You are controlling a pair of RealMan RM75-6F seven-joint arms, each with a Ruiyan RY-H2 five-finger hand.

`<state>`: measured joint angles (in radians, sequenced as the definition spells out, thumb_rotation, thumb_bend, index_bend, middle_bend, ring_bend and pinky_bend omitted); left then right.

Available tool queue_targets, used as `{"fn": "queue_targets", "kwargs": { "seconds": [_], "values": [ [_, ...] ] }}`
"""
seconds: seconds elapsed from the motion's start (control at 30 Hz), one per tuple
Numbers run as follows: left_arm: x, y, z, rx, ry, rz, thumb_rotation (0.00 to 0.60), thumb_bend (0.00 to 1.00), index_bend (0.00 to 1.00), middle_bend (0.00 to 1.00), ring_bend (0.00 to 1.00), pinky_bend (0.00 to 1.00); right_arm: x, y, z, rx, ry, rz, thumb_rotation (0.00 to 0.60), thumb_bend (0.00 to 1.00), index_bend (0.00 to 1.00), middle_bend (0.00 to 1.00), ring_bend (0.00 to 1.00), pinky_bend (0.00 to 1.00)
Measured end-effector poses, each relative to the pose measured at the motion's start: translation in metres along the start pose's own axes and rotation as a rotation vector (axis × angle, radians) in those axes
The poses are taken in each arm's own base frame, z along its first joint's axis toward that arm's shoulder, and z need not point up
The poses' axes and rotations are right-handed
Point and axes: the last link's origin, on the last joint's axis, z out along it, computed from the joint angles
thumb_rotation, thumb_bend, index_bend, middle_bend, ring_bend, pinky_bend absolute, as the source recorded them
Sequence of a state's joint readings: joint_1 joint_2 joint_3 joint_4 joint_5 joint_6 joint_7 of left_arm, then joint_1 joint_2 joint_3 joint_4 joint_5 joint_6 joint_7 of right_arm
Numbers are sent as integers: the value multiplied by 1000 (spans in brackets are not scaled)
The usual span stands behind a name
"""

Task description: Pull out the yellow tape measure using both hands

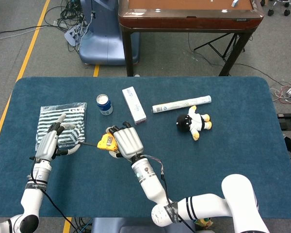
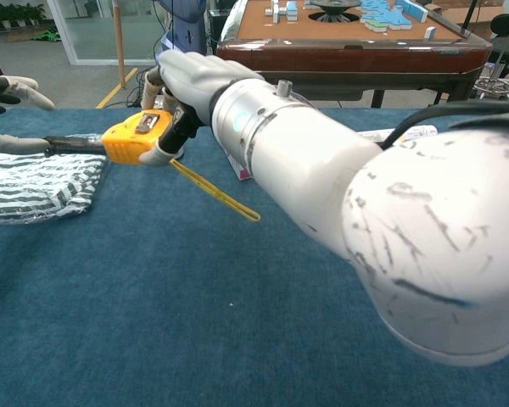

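Left robot hand (image 1: 52, 141) at the left side of the counter (image 1: 223, 160), above the striped cloth (image 1: 63, 124), thumb and a finger pinching the end of the blade (image 1: 89, 144); other fingers spread. In the chest view seen only at the left edge, with the dark blade (image 2: 72, 144) running from it to the case. Blade drawn out a short way, stretched nearly level between both hands.

Next to the right, yellow tape measure (image 1: 106, 141) held above the counter, just right of the cloth, gripped by the right robot hand (image 1: 127, 142) with fingers wrapped over the case. In the chest view case (image 2: 137, 136) tilted, yellow strap (image 2: 216, 192) sticking out slantwise from it above the counter.

Behind the hands, blue can (image 1: 104, 104) upright, then white box (image 1: 134, 105) lying flat beside it. Further right, white roll (image 1: 181, 104) lying across, and just below its right part a black and white plush toy (image 1: 194, 122).
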<state>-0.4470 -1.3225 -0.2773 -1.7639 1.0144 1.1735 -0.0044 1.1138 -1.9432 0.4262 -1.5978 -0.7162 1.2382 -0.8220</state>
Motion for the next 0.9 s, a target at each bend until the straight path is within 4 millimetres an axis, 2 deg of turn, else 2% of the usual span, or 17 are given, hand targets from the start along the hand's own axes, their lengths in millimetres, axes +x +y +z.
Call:
{"fn": "queue_targets", "kwargs": {
  "seconds": [0.47, 0.9],
  "values": [
    [5, -4, 4, 15, -14, 17, 600, 311, 372, 0, 0, 0, 3, 15, 0, -15, 1, 7, 600, 550, 575, 558, 480, 191],
    [8, -7, 6, 25, -12, 21, 600, 374, 420, 0, 0, 0, 5, 16, 0, -10, 3, 10, 600, 550, 576, 561, 483, 191]
  ]
}}
